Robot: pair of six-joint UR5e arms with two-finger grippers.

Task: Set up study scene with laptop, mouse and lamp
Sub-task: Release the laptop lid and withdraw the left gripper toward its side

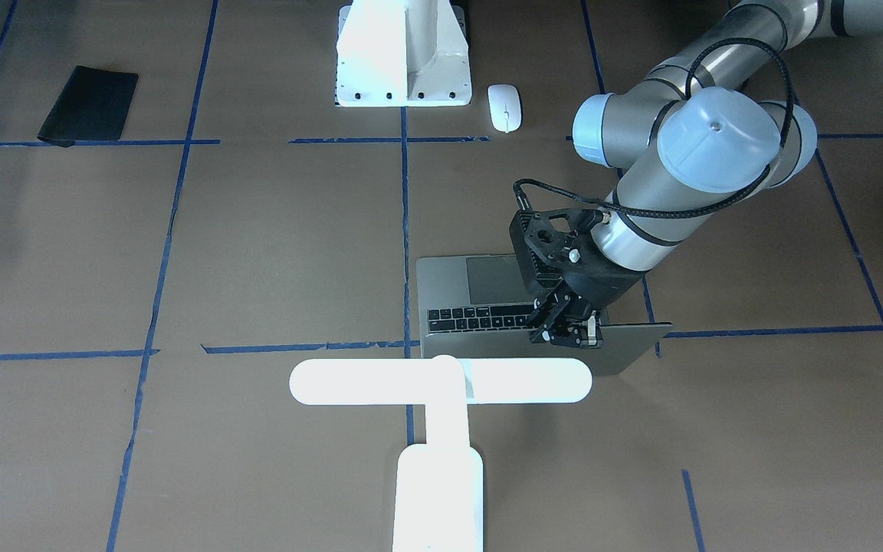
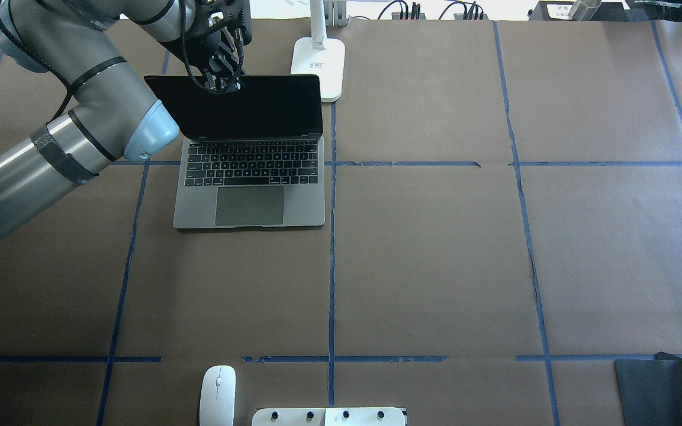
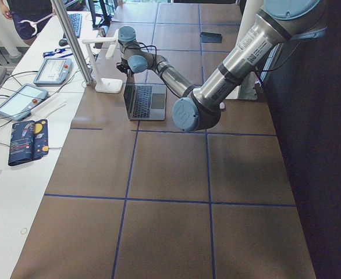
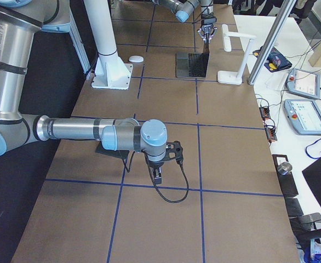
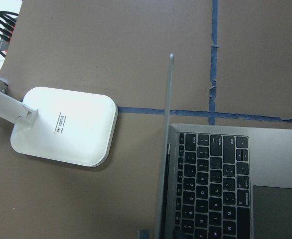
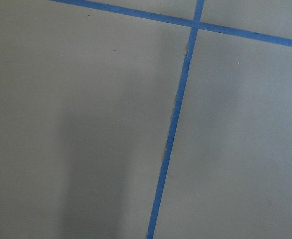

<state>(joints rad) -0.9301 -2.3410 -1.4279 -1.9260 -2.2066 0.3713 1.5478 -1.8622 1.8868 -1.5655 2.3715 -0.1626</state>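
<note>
The grey laptop (image 2: 252, 177) stands open left of the table's centre, its screen upright. My left gripper (image 2: 223, 81) is at the top edge of the lid, opening around it; the wrist view shows the thin lid edge (image 5: 166, 144) running between the fingertips. The white T-shaped lamp (image 1: 441, 381) stands just behind the laptop, its base (image 2: 318, 65) beside the lid's right corner. The white mouse (image 2: 217, 387) lies by the robot's base, far from the laptop. My right gripper (image 4: 158, 176) hangs low over bare table; I cannot tell whether it is open.
A flat black mat (image 2: 658, 390) lies at the near right corner. The white boxy pedestal (image 1: 402, 54) with bolt holes stands next to the mouse. Blue tape lines cross the brown table. Tablets, cables and a person show on the side bench.
</note>
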